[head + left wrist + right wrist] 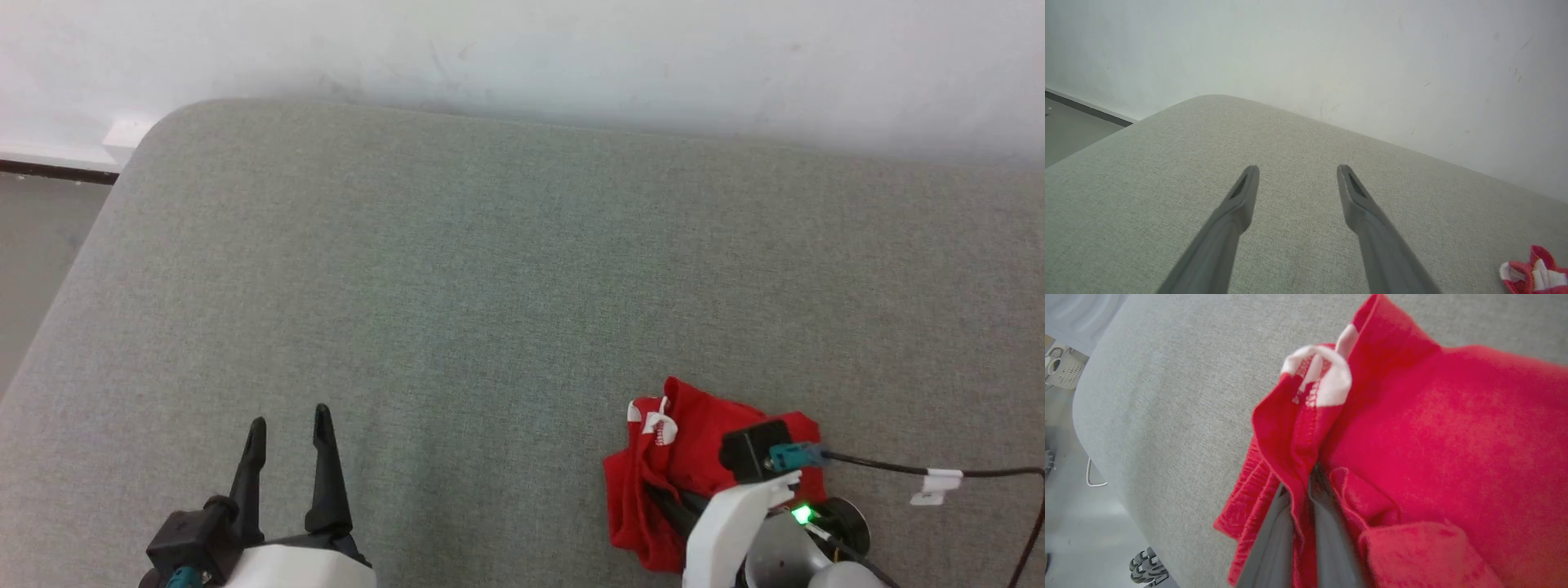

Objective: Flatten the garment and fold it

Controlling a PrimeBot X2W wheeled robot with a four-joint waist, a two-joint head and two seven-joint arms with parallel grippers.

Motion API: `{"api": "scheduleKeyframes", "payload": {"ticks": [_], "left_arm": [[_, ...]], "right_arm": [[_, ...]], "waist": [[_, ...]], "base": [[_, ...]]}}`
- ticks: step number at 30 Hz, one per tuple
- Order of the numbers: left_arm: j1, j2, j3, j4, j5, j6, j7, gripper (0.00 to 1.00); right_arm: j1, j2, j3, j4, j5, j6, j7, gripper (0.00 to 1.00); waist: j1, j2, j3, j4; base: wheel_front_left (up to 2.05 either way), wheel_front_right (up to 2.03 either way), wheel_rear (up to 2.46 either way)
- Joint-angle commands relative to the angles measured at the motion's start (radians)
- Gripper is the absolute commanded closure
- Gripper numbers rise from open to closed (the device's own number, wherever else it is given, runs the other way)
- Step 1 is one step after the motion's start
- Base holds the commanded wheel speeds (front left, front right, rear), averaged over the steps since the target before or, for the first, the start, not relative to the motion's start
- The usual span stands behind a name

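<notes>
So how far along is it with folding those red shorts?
Barely started. Nothing is flat or folded: the red shorts lie bunched on the grey cushioned surface. The right hand pinches a fold of them; the left hand is open, apart. Spreading and folding remain.

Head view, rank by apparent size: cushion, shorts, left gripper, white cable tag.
1. cushion, by far.
2. shorts, partly hidden by the right arm.
3. left gripper; it is nearer the camera, so its rank against the shorts is unsure.
4. cable tag.
</notes>
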Motion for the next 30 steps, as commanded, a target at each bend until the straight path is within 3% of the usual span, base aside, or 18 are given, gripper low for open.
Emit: {"api": "scheduleKeyframes", "payload": {"ticks": [1, 2, 3, 4, 10, 17, 22, 23, 30], "left_arm": [[-0.018, -0.001, -0.003, 0.004, -0.004, -0.01, 0.0, 0.0], [-0.02, -0.002, -0.004, 0.007, -0.005, -0.011, 0.0, 0.0], [-0.022, -0.003, -0.006, 0.009, -0.005, -0.011, 0.0, 0.0], [-0.023, -0.004, -0.007, 0.011, -0.006, -0.012, 0.0, 0.0], [-0.019, -0.005, -0.005, 0.021, -0.011, -0.01, -0.001, 0.0], [-0.006, -0.004, -0.002, 0.018, -0.015, -0.004, -0.002, 0.0], [-0.001, -0.003, -0.001, 0.012, -0.016, -0.001, -0.002, 0.0], [-0.001, -0.002, -0.003, 0.01, -0.016, -0.002, -0.002, 0.0], [-0.006, 0.001, -0.005, 0.002, -0.017, -0.005, -0.003, 0.0]], "right_arm": [[-0.027, -0.001, 0.017, 0.036, -0.006, -0.001, -0.011, 1.0], [-0.036, -0.001, 0.025, 0.058, -0.004, -0.001, -0.014, 0.76], [-0.044, -0.001, 0.033, 0.074, -0.003, -0.001, -0.015, 0.25], [-0.052, -0.001, 0.043, 0.085, 0.0, -0.001, -0.014, 0.0], [-0.075, -0.001, 0.078, 0.065, 0.017, -0.001, 0.022, 0.0], [-0.053, -0.001, 0.068, -0.122, 0.049, -0.001, 0.07, 0.0], [-0.014, -0.001, -0.009, -0.257, 0.032, -0.001, 0.07, 0.0], [0.005, -0.001, -0.067, -0.312, 0.0, -0.001, 0.058, 0.0], [0.087, -0.001, -0.246, -0.383, -0.07, -0.001, 0.021, 0.0]], "waist": [[0.0, -0.0001, 0.003, 0.003], [0.0, -0.0001, 0.003, 0.004], [0.0, -0.0001, 0.003, 0.005], [0.0, -0.0001, 0.002, 0.006], [0.0, -0.0001, -0.009, -0.003], [0.0, -0.0001, -0.027, -0.031], [0.0, -0.0001, -0.028, -0.046], [0.0, -0.0001, -0.026, -0.052], [0.0, -0.0001, -0.006, -0.058]], "base": [[0.0, 0.0, 0.0], [0.0, 0.0, 0.0], [0.0, 0.0, 0.0], [0.0, 0.0, 0.0], [0.0, 0.0, 0.0], [0.0, 0.0, 0.0], [0.0, 0.0, 0.0], [0.0, 0.0, 0.0], [0.0, 0.0, 0.0]]}}
